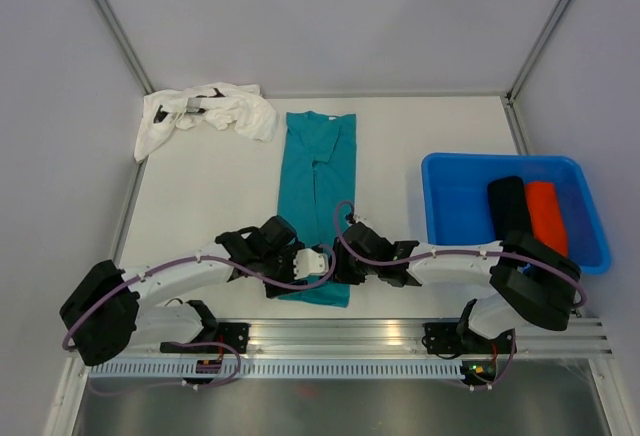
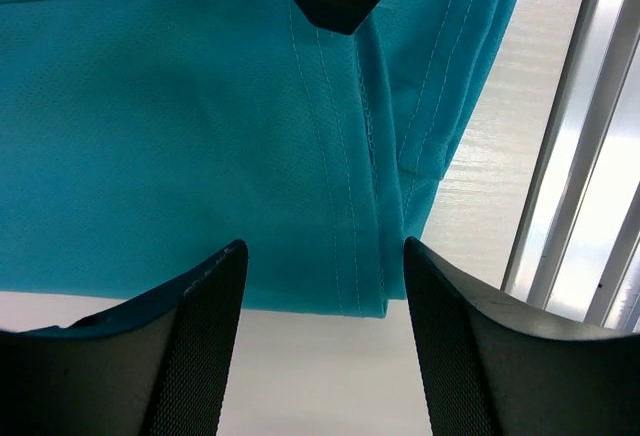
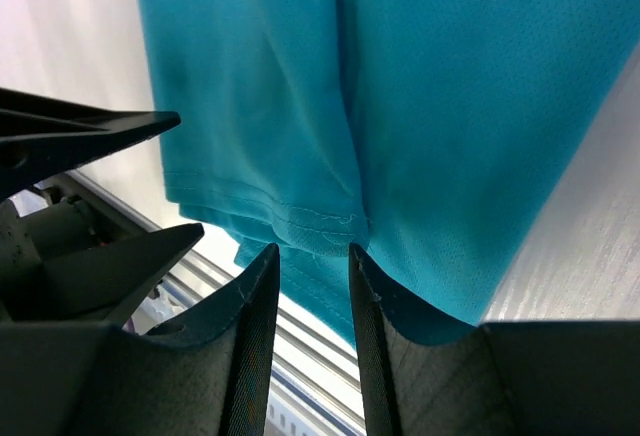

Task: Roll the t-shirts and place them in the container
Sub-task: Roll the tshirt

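Teal t-shirt (image 1: pixel 318 171): we see it folded into a long narrow strip in the middle of the table (image 1: pixel 210 206), collar toward the top of the frame and hem toward the bottom.
Hem: both wrist views show its stitched edge lying flat – just short of the metal rail (image 1: pixel 340 336).
Left gripper (image 2: pixel 322 246): we see it at the hem's left part, fingers (image 2: pixel 205 341) well apart with the double seam running between them; nothing is clamped.
Right gripper (image 3: pixel 311 249): it sits at the hem just beside the left one, with only a narrow gap between its fingers (image 3: pixel 250 341). A small pucker of the hem lies right at the tips – we cannot tell whether they pinch it.
White t-shirt (image 1: pixel 210 111): crumpled in a heap at the upper left of the top view, well apart from the teal one.
Blue tub (image 1: pixel 432 206): at the right of the table.
Black t-shirt (image 1: pixel 506 206): rolled up, inside the tub.
Orange-red t-shirt (image 1: pixel 546 214): rolled up, touching the right side of the black roll.
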You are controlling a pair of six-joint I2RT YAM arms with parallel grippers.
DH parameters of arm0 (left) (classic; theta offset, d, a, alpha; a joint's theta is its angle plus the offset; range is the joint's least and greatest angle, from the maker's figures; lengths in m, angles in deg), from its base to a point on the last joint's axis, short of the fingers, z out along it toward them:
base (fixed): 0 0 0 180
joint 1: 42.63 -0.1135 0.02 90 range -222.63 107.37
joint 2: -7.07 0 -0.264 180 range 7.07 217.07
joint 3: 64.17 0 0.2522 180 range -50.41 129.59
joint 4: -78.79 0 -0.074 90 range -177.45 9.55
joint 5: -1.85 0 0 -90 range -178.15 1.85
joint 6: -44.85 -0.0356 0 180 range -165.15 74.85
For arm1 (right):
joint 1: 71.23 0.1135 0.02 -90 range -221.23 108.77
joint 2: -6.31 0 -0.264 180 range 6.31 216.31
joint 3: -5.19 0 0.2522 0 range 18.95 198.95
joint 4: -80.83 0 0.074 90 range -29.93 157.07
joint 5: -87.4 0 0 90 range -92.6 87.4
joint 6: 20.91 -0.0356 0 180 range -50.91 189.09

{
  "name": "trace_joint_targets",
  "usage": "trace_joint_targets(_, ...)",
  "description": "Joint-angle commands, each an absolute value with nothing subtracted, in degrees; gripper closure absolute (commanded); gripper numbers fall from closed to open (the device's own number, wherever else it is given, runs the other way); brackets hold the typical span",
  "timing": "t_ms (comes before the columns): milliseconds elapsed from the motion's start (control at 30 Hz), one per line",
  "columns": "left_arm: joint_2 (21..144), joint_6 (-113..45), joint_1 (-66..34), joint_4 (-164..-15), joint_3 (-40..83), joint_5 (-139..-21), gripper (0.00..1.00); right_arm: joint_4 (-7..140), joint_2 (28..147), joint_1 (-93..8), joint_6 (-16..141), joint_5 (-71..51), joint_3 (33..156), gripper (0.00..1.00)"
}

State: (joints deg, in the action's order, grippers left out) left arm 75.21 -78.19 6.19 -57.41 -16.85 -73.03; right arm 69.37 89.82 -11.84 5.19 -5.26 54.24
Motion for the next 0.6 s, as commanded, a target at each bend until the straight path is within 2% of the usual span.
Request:
trace_joint_targets(0,76.94,-78.37,7.11,-59.59,-17.45,-72.94,0.32,69.54,91.21,-11.73,4.14,-3.92,56.66,0.60)
trace_joint_targets(167,78.44,-78.28,7.64,-59.59,-17.36,-74.17,0.38,69.62,93.23,-11.82,4.14,-5.23,56.92,0.59)
trace_joint_targets(367,75.27,-80.04,7.64,-51.87,-14.56,-69.88,0.29,67.77,91.57,-11.73,4.67,-4.10,57.54,0.59)
trace_joint_targets(500,77.11,-79.34,7.91,-51.76,-15.16,-69.77,0.30,65.33,90.69,-11.73,5.54,-3.22,57.62,0.58)
trace_joint_targets(567,78.79,-79.25,7.91,-53.25,-16.13,-70.83,0.35,64.87,90.95,-11.73,5.90,-2.95,57.89,0.58)
